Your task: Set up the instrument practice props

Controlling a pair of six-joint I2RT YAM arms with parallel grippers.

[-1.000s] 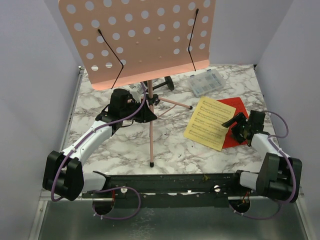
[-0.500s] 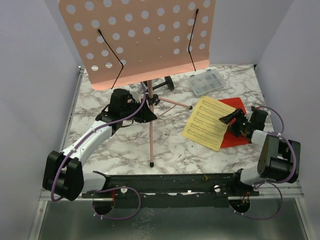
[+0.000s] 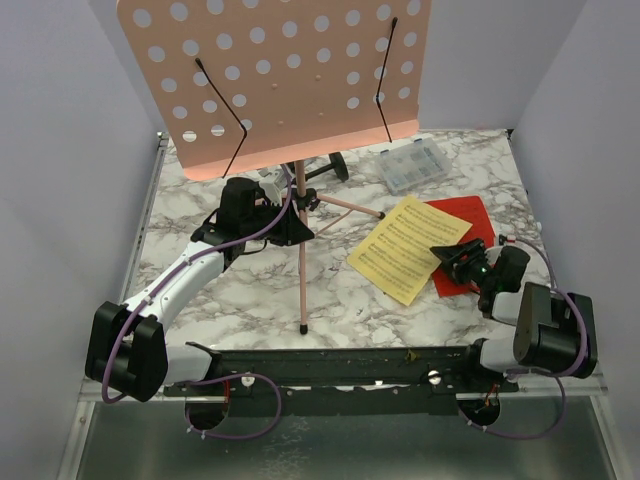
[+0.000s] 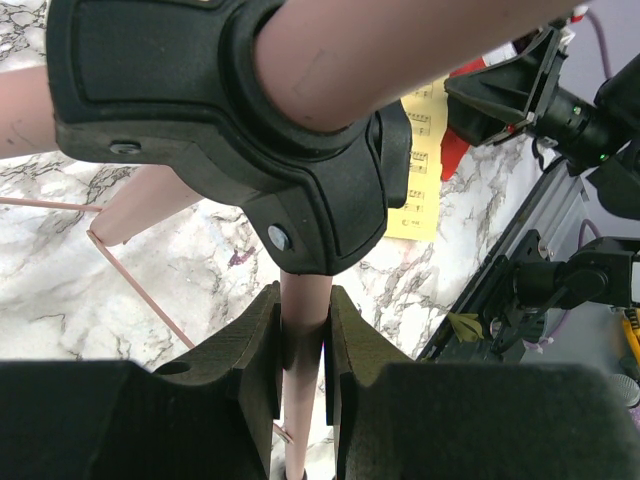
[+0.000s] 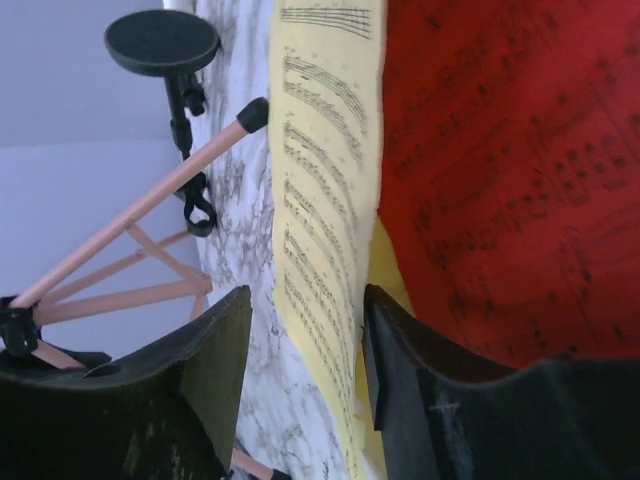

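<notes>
Moved: yellow page [image 3: 405, 250] and right hand [image 3: 447, 252] slid closer to the pink music stand [image 3: 280, 80].
Right hand: half open, astride the yellow page's edge.
Left hand [image 4: 300, 330]: clamped on the stand's pole.
Red page [image 3: 462, 215]: right of the stand, under the yellow.
Clear compartment box [image 3: 413, 165]: right of the stand; contents too small to tell.
Writing: music staves only.

One music stand [image 3: 275, 70] is standing between the left gripper's [image 4: 303, 350] fingers, with two black wires [image 3: 222, 115] crossing its board. One yellow sheet [image 3: 400, 250] and one red sheet [image 3: 468, 213], two in all, are lying at the right gripper [image 3: 450, 255]. One microphone stand [image 3: 335, 166] and one clear box [image 3: 412, 165] are sitting beyond both grippers. Two arms are reaching over one table [image 3: 250, 290].
</notes>
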